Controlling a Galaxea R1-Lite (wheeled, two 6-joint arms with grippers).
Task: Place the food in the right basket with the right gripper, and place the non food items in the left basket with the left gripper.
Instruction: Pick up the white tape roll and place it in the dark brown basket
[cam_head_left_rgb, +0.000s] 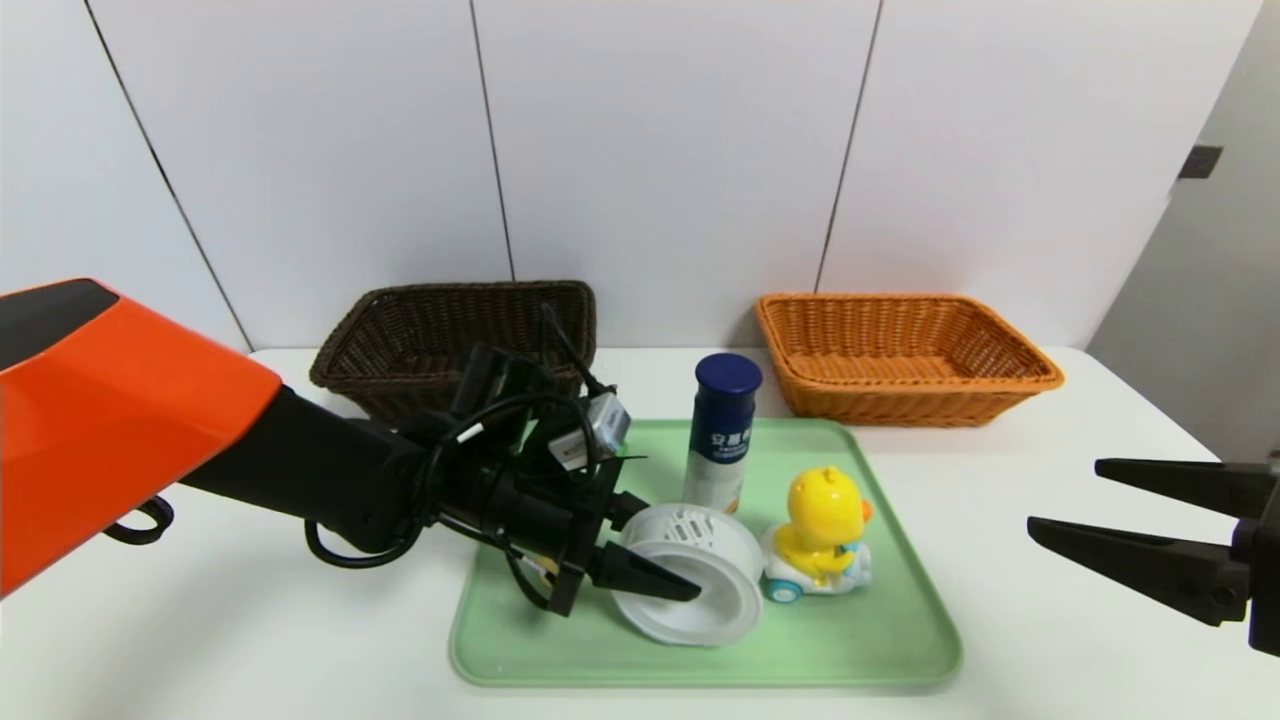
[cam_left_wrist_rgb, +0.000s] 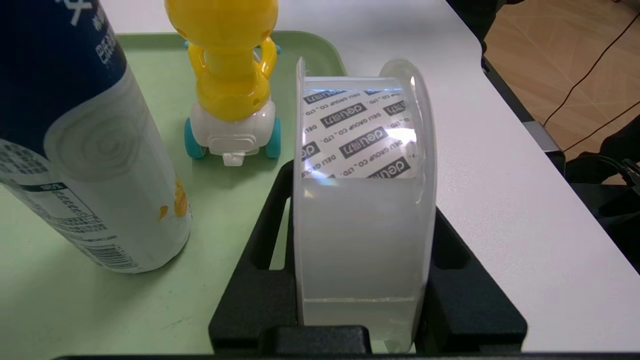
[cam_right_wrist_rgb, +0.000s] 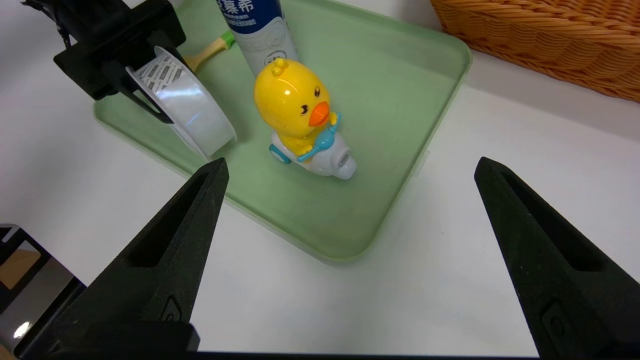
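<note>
Both baskets look empty, so the sorting has barely begun. At the middle of the green tray (cam_head_left_rgb: 880, 640), the left gripper (cam_head_left_rgb: 665, 560) has its fingers on either flat side of the tape roll (cam_head_left_rgb: 690, 570), pinching it where it stands on edge. The yellow duck toy (cam_head_left_rgb: 820, 535) sits just at its 3 o'clock, the blue-capped bottle (cam_head_left_rgb: 722, 430) at 12. The dark basket (cam_head_left_rgb: 450, 335) waits at 11 o'clock, the orange basket (cam_head_left_rgb: 900, 355) at 1. The right gripper (cam_head_left_rgb: 1130, 520) hangs spread wide at 3 o'clock, off the tray.
</note>
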